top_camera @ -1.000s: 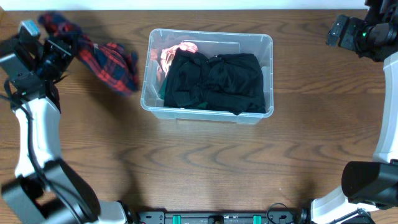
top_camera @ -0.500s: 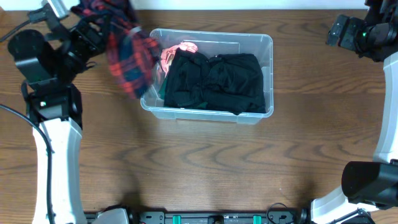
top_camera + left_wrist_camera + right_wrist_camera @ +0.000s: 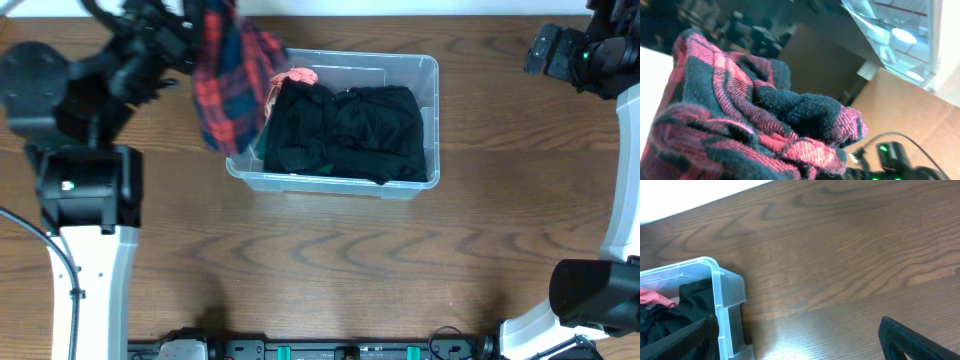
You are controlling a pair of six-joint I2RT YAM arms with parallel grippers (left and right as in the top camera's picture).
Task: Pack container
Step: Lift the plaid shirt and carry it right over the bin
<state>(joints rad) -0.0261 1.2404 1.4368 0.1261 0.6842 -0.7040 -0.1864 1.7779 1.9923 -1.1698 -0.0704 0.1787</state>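
The left end effector (image 3: 188, 22) is raised at the table's far left corner, closed on a red and black plaid shirt (image 3: 232, 85); its fingers are hidden by the cloth, which fills the left wrist view; a second ago the shirt lay on the table (image 3: 330, 270), and now it hangs over the far-left corner of the container (image 3: 335, 186), further right than half a second ago; the clear container sits at the table's middle, far side, unmoved, holding a black garment (image 3: 345, 130) and a pink item (image 3: 285, 80); the right end effector (image 3: 548, 50) stays parked at the far right, fingers spread wide, holding nothing.
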